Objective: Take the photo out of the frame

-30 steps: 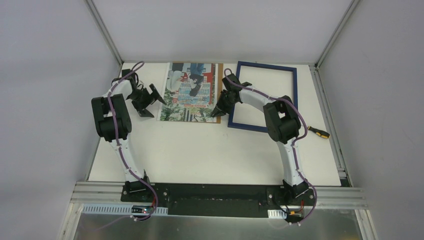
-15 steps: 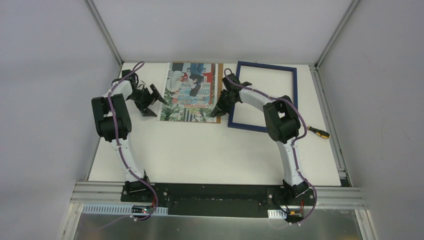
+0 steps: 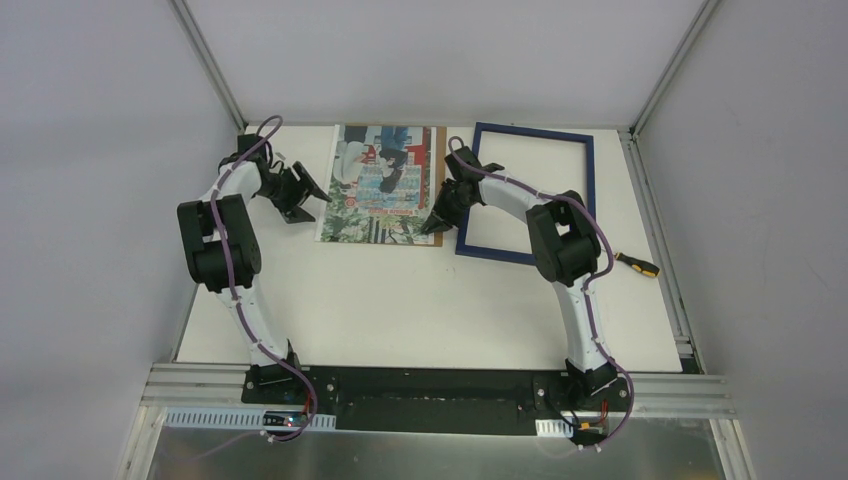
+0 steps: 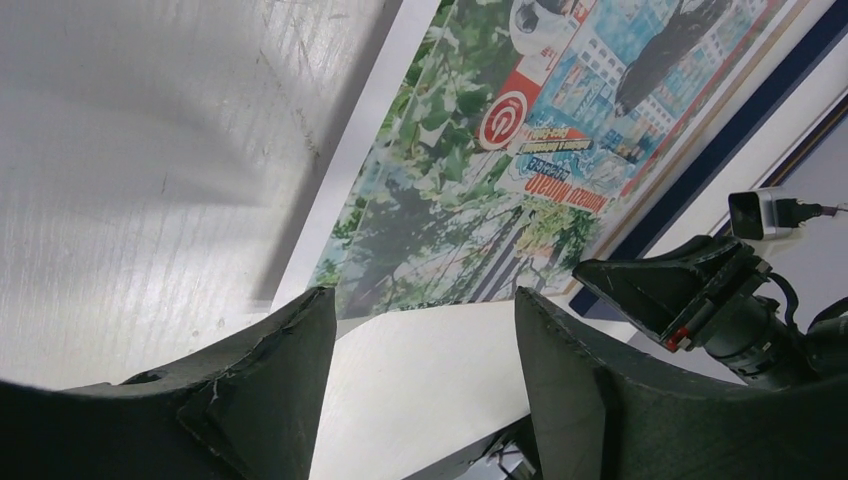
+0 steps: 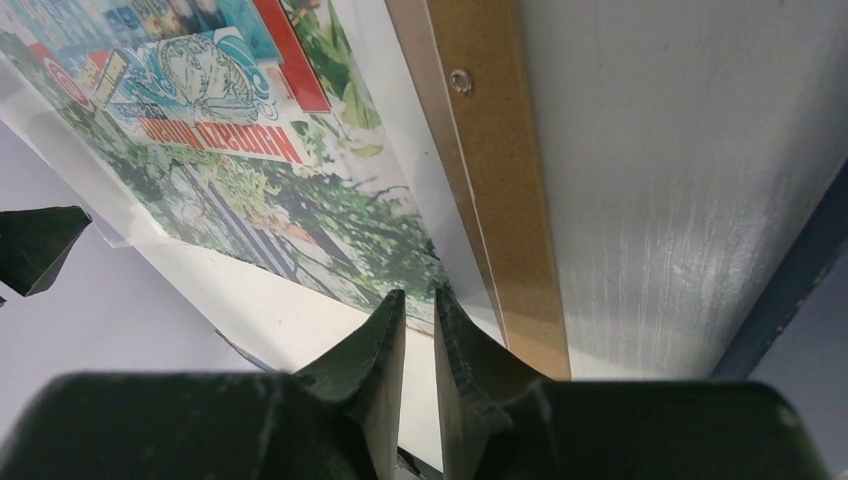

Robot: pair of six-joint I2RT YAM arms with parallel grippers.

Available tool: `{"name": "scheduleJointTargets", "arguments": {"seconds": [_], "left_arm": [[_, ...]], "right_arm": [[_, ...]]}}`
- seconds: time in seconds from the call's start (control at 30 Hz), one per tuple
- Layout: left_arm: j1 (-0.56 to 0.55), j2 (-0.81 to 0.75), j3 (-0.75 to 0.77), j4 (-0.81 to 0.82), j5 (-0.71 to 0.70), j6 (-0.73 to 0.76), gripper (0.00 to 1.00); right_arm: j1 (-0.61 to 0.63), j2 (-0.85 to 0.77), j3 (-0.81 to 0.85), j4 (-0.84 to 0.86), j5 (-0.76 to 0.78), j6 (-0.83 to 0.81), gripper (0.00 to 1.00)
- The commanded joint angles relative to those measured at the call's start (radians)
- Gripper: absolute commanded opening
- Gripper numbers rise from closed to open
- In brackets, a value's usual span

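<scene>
Photo first: it lies face up at the far middle of the tabletop, resting on the brown backing board and outside the frame. At the left, your left fingers stand apart with nothing between them, just beside the print's left edge. At its near right corner, your right fingers are pressed together, tips by the print's edge; nothing shows between them. Right again, the blue frame lies empty, just beside the board, with a screwdriver well beyond it. The print lies flat, so a pinch from the left could crease the edge or drag the board along. A push could slide both into the frame.
</scene>
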Motion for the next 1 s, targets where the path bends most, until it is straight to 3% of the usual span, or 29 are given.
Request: {"name": "scheduleJointTargets", "arguments": {"seconds": [0.0,0.27,0.43,0.73,0.87,0.97], "left_arm": [[-0.023,-0.035,-0.035,0.038,0.116,-0.079,0.63],[-0.024,0.014,-0.039,0.060,0.155,-0.123,0.34],[-0.025,0.027,-0.051,0.066,0.161,-0.134,0.30],[-0.049,0.059,-0.065,0.080,0.164,-0.148,0.39],[-0.046,0.036,-0.084,0.079,0.116,-0.133,0.61],[-0.043,0.016,-0.090,0.077,0.091,-0.122,0.70]], "right_arm": [[0.003,0.044,0.007,-0.068,0.042,-0.030,0.20],[0.001,0.046,0.024,-0.086,0.029,-0.057,0.24],[-0.002,0.003,0.037,-0.092,0.019,-0.074,0.42],[-0.008,-0.066,0.120,-0.178,0.030,-0.149,0.65],[-0.006,-0.062,0.153,-0.211,0.042,-0.201,0.70],[-0.007,-0.032,0.173,-0.236,0.047,-0.214,0.68]]}}
